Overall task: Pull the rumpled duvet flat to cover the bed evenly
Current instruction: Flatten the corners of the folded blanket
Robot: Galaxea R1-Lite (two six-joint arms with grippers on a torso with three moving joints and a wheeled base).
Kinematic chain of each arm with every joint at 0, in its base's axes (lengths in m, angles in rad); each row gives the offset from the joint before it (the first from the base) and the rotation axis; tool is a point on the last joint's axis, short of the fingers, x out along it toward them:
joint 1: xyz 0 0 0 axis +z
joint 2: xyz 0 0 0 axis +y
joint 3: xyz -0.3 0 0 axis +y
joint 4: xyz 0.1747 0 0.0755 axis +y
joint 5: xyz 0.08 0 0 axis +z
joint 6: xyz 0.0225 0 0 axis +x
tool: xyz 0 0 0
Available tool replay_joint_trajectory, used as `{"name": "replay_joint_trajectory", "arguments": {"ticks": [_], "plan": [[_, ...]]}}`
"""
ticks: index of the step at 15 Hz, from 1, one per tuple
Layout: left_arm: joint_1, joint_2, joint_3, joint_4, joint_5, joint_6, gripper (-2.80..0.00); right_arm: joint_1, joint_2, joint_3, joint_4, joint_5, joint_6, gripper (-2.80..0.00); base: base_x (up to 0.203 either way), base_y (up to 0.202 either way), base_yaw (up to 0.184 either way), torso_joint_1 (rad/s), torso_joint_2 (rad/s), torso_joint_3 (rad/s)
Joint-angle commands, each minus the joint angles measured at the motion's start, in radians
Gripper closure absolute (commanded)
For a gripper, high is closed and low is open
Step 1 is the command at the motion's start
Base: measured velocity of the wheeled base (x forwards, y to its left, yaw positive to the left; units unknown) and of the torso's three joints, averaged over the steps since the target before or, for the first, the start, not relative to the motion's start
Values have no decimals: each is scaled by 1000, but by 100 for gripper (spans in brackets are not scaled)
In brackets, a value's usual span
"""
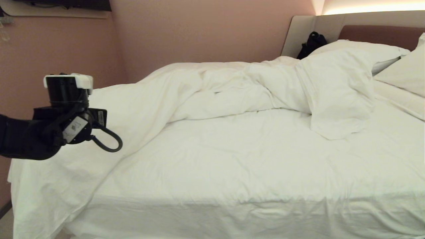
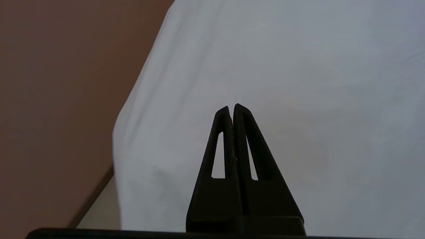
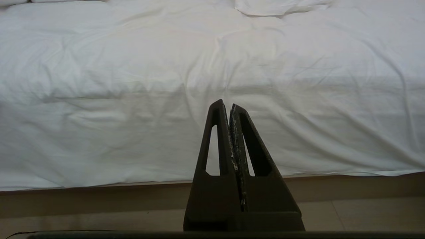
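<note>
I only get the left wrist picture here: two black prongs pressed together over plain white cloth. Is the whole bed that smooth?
Observer: No. In the head view the duvet is bunched in a ridge along the far side of the bed.
Operator: Is the other arm doing anything?
Observer: The right gripper is shut, empty, and pointing at the bed's near side above the floor.
Operator: Anything near the headboard?
Observer: Pillows, with one end of the duvet folded up against them, and a black bag in the far corner.
Operator: And my prongs?
Observer: The left gripper holds nothing; its arm is raised by the bed's left end.
</note>
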Motion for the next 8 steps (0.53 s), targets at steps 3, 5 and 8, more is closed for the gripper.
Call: {"name": "replay_joint_trajectory", "arguments": {"ticks": [3, 5, 8], "plan": [[187, -43, 46, 84, -20, -64, 0, 0, 0, 0, -1, 0, 0, 0, 0, 0, 0, 0, 0, 0], [313, -30, 71, 85, -84, -89, 0, 0, 0, 0, -1, 0, 0, 0, 0, 0, 0, 0, 0, 0], [467, -37, 192, 91, -334, -176, 0, 0, 0, 0, -1, 0, 0, 0, 0, 0, 0, 0, 0, 0]]}}
